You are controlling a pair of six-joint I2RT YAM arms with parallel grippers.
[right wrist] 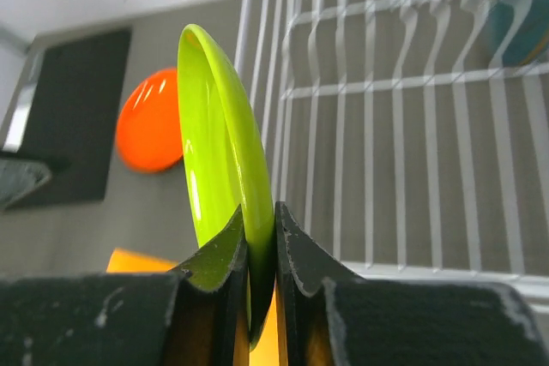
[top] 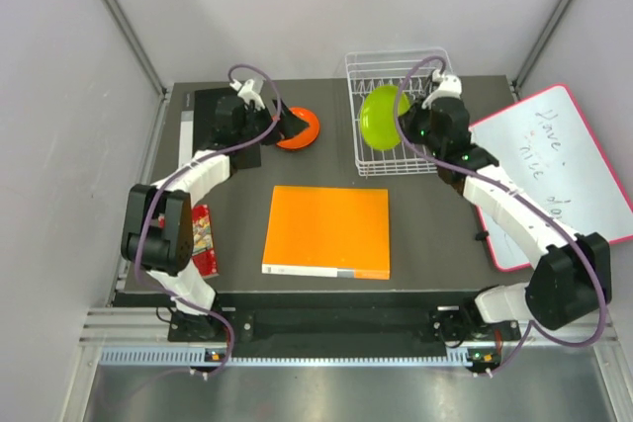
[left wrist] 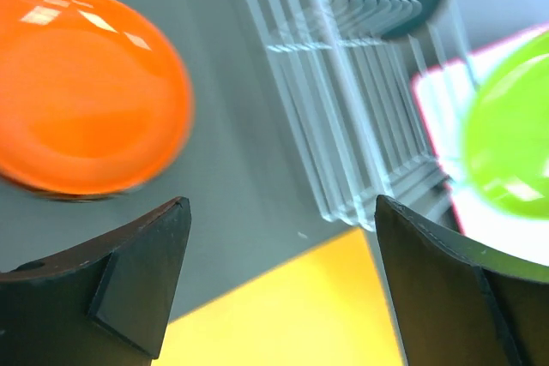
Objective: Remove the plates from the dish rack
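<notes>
Right pincer: we see the right pincer (right wrist: 262,255) closed to a narrow slit on the rim of the lime green plate (right wrist: 214,152), which stands on edge straight out from its tips.
Left pincer: the left pincer (left wrist: 279,280) is spread wide, with nothing between its fingers (left wrist: 137,272).
Lime green plate: held over the part of the dish rack (top: 399,71) closest to the right pincer. We cannot tell whether its lower edge has cleared the prongs.
Orange plate: the orange plate (top: 300,128) lies flat on the desk (top: 435,234) just beyond the left pincer's tips, outside the rack.
Dark grey-blue plate: the dark grey-blue plate (right wrist: 519,15) sits in the rack, far ahead of the right pincer and off to its right.
Dark red plate: we cannot pick it out in any view.
Step in hand: we judge this to be the lift-out of the lime green plate, with the orange one already unloaded.
Next move: it calls for raising the plate clear of the wires, carrying it to the left pincer, closing that on it, then spreading the right fingers. The orange plate occupies the likely drop side, so we would watch for crowding.
Right wrist view alone: it shows the pinch on the rim, which the top view hides behind the arm.
Left wrist view alone: it shows the empty gap between the left fingers.
Top view alone: it shows the whole layout, with the orange square (top: 328,231) back toward the arm bases and the whiteboard (top: 554,165) beside the right arm.
</notes>
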